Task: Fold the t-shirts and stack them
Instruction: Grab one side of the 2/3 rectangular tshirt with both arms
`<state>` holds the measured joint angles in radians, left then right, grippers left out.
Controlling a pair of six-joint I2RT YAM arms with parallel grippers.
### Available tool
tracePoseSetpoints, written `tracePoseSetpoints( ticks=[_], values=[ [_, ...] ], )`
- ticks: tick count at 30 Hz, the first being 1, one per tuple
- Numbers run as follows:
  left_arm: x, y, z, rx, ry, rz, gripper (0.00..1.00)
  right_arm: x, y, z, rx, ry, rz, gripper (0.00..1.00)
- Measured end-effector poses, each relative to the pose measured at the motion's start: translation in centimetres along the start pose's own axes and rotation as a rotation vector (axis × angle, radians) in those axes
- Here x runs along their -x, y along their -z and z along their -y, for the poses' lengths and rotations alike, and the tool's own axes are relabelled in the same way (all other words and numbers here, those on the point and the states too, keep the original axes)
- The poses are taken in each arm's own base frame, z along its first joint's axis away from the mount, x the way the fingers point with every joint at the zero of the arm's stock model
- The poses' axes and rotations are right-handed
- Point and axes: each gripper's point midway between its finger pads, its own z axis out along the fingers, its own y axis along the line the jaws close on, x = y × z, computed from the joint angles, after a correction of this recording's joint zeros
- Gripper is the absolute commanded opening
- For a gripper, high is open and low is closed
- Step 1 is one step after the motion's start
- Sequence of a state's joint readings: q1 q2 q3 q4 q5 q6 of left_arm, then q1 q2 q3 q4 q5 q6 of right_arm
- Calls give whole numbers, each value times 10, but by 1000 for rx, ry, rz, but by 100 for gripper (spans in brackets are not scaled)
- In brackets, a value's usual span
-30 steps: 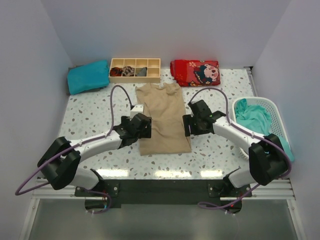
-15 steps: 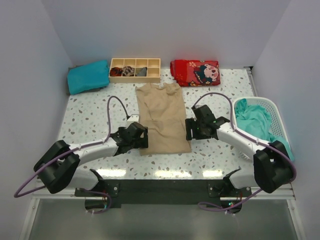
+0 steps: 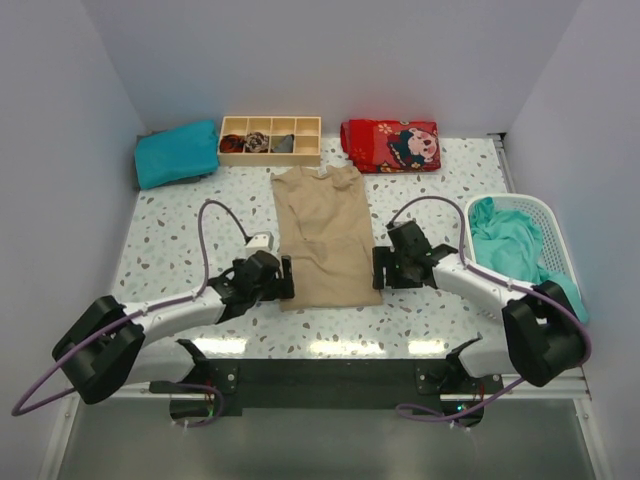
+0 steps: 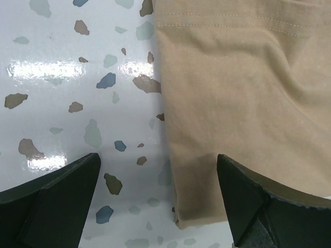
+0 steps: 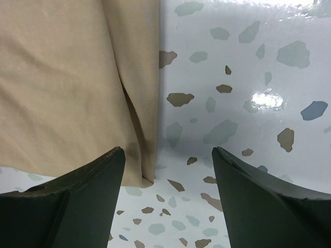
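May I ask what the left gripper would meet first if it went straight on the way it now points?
Probably the side edge of the tan t-shirt near its hem corner. The open left gripper straddles that edge, so one finger would land on cloth and the other on bare table. Depth is unclear.

Tan t-shirt [image 5: 62, 88] fills upper left, folded layers, right edge running top to bottom, lower corner between fingers. Speckled terrazzo table [image 5: 232, 67] at right, bright glare patch [image 5: 266, 101] on it. Right gripper [image 5: 166, 151] spread wide, dark fingers [image 5: 77, 206] at bottom, gripping nothing.
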<state>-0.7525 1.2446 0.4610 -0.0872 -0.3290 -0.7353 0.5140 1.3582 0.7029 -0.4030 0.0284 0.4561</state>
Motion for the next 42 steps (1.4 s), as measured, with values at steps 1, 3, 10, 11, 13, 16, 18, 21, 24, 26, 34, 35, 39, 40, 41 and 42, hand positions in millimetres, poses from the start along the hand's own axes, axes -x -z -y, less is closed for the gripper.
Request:
tracePoseSetpoints(
  ticks=[1, 3, 10, 11, 13, 16, 18, 21, 24, 26, 34, 35, 39, 40, 41, 42],
  values=[
    [0, 1, 1, -7, 9, 0, 100, -2, -1, 0, 1, -1, -2, 73],
    [-2, 3, 2, -25, 24, 2, 100, -4, -3, 0, 7, -6, -4, 73],
    [-11, 15, 7, -109, 71, -5, 100, -10, -5, -13, 88, -30, -20, 72],
    [-12, 15, 8, -120, 73, -5, 100, -13, -6, -15, 102, -35, -28, 72],
    [-12, 16, 12, -141, 76, -9, 99, -13, -5, -19, 128, -45, -30, 71],
    [-14, 17, 18, -173, 85, -20, 95, -15, -5, -23, 149, -55, -35, 71],
    [-16, 18, 25, -206, 91, -29, 91, -16, -4, -24, 157, -60, -36, 71],
    [-22, 21, 36, -255, 97, -48, 89, -18, -3, -26, 170, -69, -48, 71],
    [-34, 28, 51, -303, 94, -81, 89, -21, -2, -26, 176, -73, -50, 70],
    [-41, 32, 59, -329, 89, -95, 86, -22, -2, -26, 179, -77, -51, 65],
    [-48, 32, 65, -337, 113, -111, 64, -25, -8, -40, 254, -104, -74, 34],
    [-48, 32, 65, -335, 114, -110, 60, -25, -10, -42, 264, -103, -75, 30],
    [-52, 25, 60, -298, 112, -116, 10, -27, -15, -45, 280, -109, -93, 10],
    [-52, 23, 60, -292, 110, -118, 0, -28, -15, -46, 282, -109, -95, 6],
    [-53, 21, 58, -278, 106, -121, 0, -28, -15, -46, 286, -111, -97, 4],
    [-54, 19, 57, -263, 102, -124, 0, -28, -15, -47, 289, -109, -99, 3]
  ],
)
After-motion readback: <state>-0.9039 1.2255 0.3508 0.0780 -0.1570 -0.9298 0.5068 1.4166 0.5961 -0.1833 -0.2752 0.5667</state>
